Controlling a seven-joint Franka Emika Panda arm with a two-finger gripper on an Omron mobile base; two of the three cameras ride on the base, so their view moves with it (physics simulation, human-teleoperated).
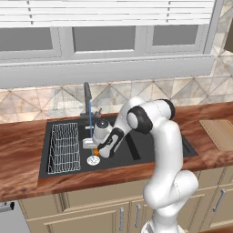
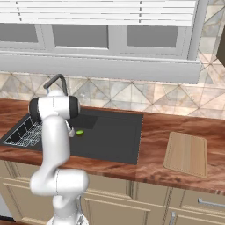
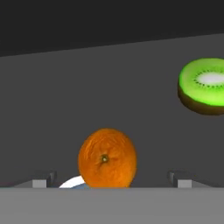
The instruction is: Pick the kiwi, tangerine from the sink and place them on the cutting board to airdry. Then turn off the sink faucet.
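Gripper (image 3: 109, 180) down in sink (image 1: 141, 157), jaws spread wide, nothing held. Tangerine (image 3: 107, 158) centred between the fingertips (image 3: 43, 181), on basin floor by drain (image 1: 93, 160), not gripped. Kiwi (image 3: 204, 86) lying apart on basin floor, up and right of tangerine in hand view; board (image 2: 186, 154) on counter well right of sink.

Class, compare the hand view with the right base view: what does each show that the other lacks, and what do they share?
Hand view alone: the tangerine lying between the open jaws, with a pale drain edge beneath it, and the cut face of the kiwi. Right base view alone: the cutting board bare on the counter right of the sink, the faucet, the wire rack and the window. Shared: the kiwi and the dark sink basin.
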